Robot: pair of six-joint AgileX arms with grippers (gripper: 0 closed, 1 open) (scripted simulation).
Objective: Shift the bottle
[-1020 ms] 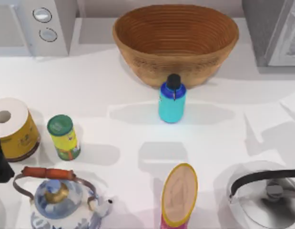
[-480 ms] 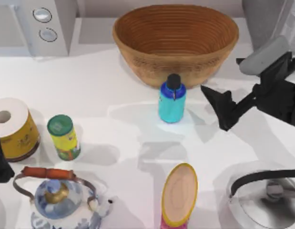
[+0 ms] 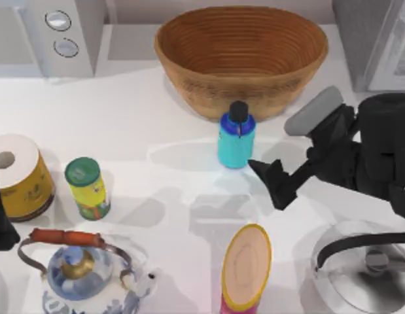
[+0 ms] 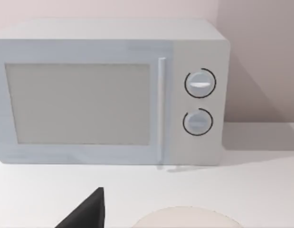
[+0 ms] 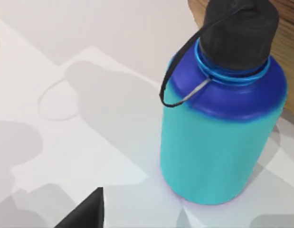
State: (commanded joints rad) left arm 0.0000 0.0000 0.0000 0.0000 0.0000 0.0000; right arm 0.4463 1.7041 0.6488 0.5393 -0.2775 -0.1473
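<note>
One gripper is at work: the right gripper (image 3: 273, 185) reaches in from the worktop's right edge, its dark fingers (image 3: 281, 190) pointing toward the middle of the worktop. They are spread apart and grip nothing, with the near fingertip just beside the bottle (image 3: 236, 142) and not touching it. In the right wrist view one dark fingertip (image 5: 86, 213) shows low in the picture, with the bottle (image 5: 222, 114) close ahead, upright on the white surface.

The bottle stands near the middle of the worktop, a little toward the back edge, cyan with a darker blue shoulder and a black cap (image 3: 238, 112) from which a thin strap loops down. Just behind it, toward the back edge, sits the wicker basket (image 3: 241, 55); whether the two touch I cannot tell.

Toward the front edge a pink bottle (image 3: 245, 268) with a yellow-rimmed oval top stands near the middle, and a metal kettle (image 3: 362, 268) with a black handle sits at the front right corner. Along the left edge are a yellow canister (image 3: 88, 188) with a green lid, a paper roll (image 3: 16, 173) and, at the front left corner, a patterned teapot (image 3: 84, 271).

The left arm (image 3: 0, 219) is parked at the left edge; whether its gripper is open I cannot tell. The left wrist view faces the microwave (image 4: 109, 92) at the back left corner.
</note>
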